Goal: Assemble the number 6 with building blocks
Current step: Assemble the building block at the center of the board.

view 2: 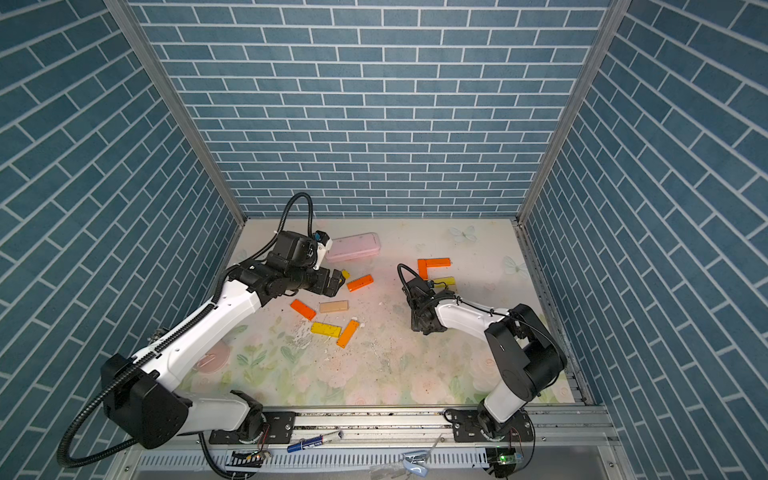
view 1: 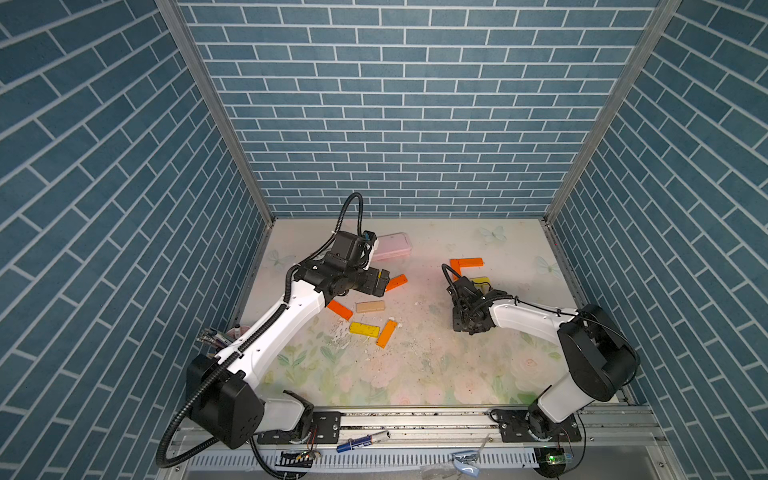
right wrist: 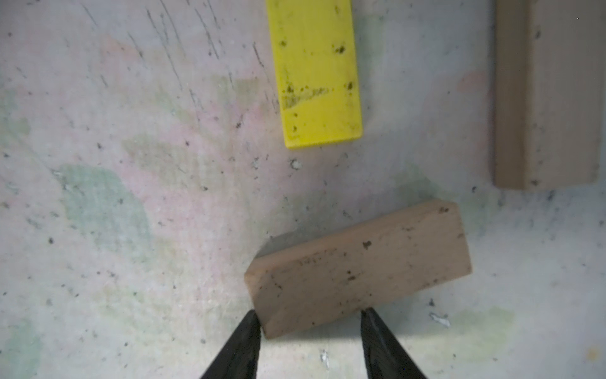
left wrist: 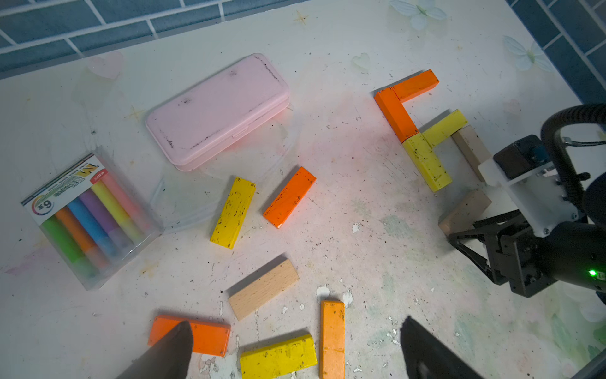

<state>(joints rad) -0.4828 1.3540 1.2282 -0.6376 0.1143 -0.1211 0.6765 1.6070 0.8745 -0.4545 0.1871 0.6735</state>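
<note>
The building blocks (left wrist: 264,288) number twelve in the left wrist view: five orange, four yellow and three tan. The number 6 (left wrist: 421,147) lies at about 1 o'clock on the table (view 1: 415,374). You have five bars joined there:
- Two orange bars (left wrist: 395,115) make the top corner.
- Two yellow bars form the lower 9 o'clock side and the middle stroke.
- One tan bar (left wrist: 470,151) runs down the loop's 3 o'clock side.

The sixth piece, a tan block (right wrist: 357,265), lies tilted at the figure's 6 o'clock end. It touches neither the yellow bar (right wrist: 314,72) nor the tan bar.

The other six blocks lie scattered around 9 o'clock: three orange, two yellow and one tan.

Your right gripper (right wrist: 310,316) stands about half open. Its two black tips are set against one corner of the tilted tan block, one at the short end and one at the long edge. You cannot tell whether it actually pinches the block.

Your left gripper (left wrist: 295,323) is spread wide and holds nothing. It hangs over the scattered blocks, with one finger (left wrist: 173,344) in front of an orange block (left wrist: 210,338).

One pink case (view 1: 392,246) lies at 11 o'clock, scuffed and with no writing. One clear pack of chalks (left wrist: 88,216) sits near it and holds six sticks: green, orange, blue, purple, yellow and pink. Its label shows a large "6"; the smaller print is too fine to read.
</note>
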